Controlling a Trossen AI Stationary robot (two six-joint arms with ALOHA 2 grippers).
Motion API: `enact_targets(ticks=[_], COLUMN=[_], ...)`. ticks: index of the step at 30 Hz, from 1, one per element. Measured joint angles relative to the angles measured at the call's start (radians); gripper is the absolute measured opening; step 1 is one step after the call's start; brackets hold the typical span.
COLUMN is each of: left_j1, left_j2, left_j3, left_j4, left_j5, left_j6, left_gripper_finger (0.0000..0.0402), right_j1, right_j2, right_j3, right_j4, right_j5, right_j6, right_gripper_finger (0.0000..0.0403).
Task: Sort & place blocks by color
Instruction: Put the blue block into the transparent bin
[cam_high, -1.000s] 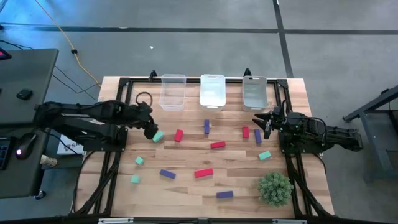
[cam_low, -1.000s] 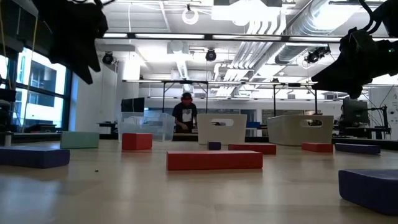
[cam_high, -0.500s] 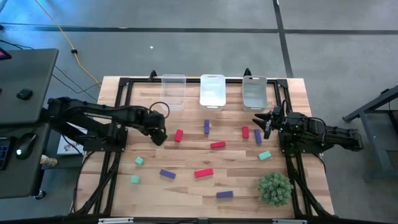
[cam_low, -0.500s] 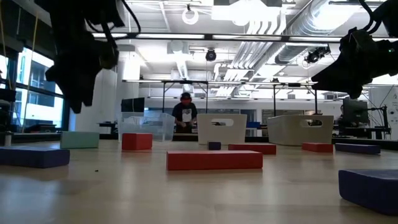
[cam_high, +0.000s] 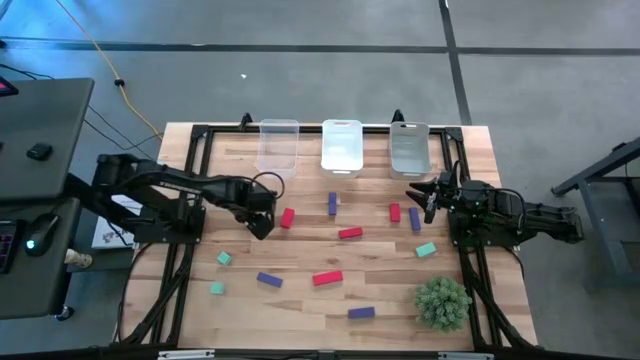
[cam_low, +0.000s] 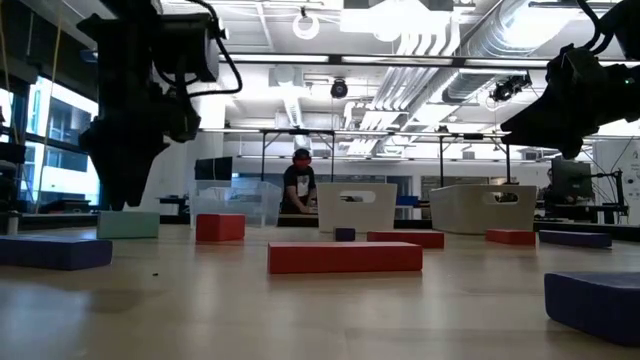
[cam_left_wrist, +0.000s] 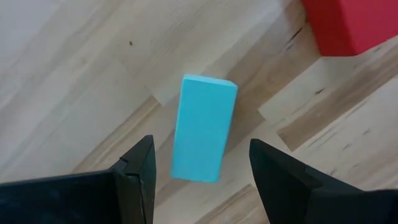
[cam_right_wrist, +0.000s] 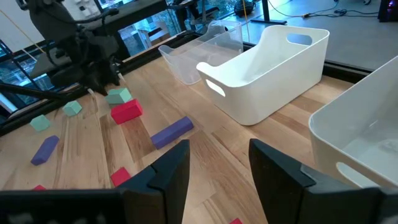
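L gripper (cam_left_wrist: 199, 174) over teal block (cam_left_wrist: 204, 127), fingers apart, bare wood each side; red block (cam_left_wrist: 348, 25) just beside. R gripper (cam_right_wrist: 214, 165) idle nr bins (cam_right_wrist: 267, 68), fingers apart, empty.

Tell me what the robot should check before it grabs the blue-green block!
1. Left gripper open: ok, its fingers stand apart.
2. Teal block lined up between the fingers: ok in the left wrist view.
3. Block lying flat on the table: ok.
4. Red block out of the way: ok, it lies beside the teal one, apart.
5. Gripper low enough to close: cannot tell.
6. Right gripper out of the way: ok, it waits at the table's far right side.
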Motion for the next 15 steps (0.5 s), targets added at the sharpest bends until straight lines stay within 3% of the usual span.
enact_targets(ticks=[15], left_j1=[0.001], left_j2=[0.100], left_j3=[0.000], left_j4=[0.027], left_j5=[-0.025], left_j6=[0.015], left_gripper_finger=[0.0179], right_j1=[0.000], right_j2=[0.000], right_j3=[0.000], right_j4=[0.000], right_j5=[0.000], right_j6=[0.000], right_gripper_finger=[0.0156])
